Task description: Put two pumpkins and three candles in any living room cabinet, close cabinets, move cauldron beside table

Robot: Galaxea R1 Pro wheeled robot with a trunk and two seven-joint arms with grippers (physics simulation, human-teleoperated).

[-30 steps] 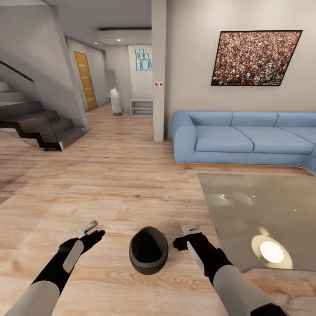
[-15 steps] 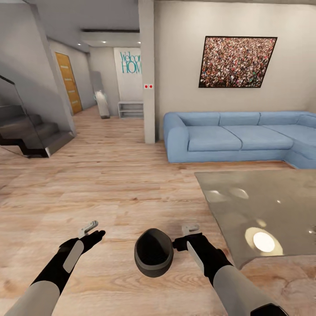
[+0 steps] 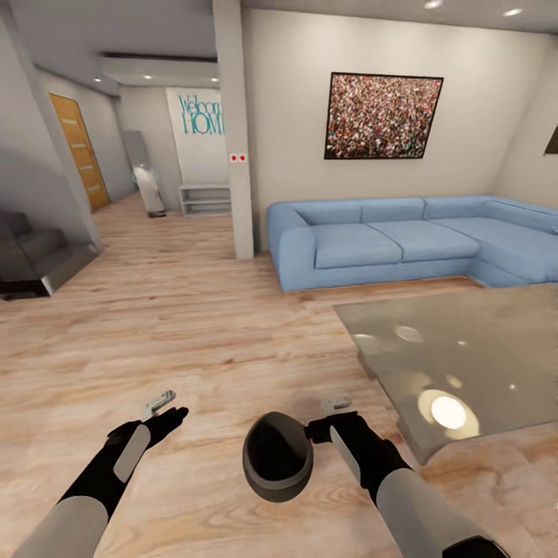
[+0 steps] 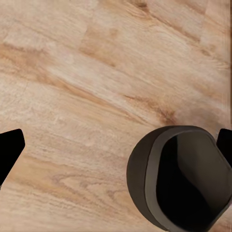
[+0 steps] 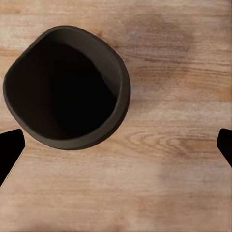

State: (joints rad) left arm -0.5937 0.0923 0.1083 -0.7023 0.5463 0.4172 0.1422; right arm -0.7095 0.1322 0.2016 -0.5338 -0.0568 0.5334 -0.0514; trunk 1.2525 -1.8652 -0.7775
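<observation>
Right, the cauldron [image 3: 277, 457] is upright in the air above the wood plank floor [image 3: 194, 333] btwn my two arms, mouth up, inside too dark to read. My right gripper [image 3: 325, 425] is hovering just beside its rim; can't tell if it's touching. Left gripper [image 3: 167, 407] is hanging over bare floor, apart from the pot. In both wrist views my jaws are standing wide apart w/ nothing btwn them; only the black tips are showing at the frame edges.

The glass table [image 3: 465, 364], reflecting ceiling lights, is lying near the cauldron on my right, its right end cut off. Beyond it: blue corner sofa [image 3: 387, 240], framed picture [image 3: 384, 116], a pillar [image 3: 232, 132], stairs [image 3: 31, 260] cut off at the left.
</observation>
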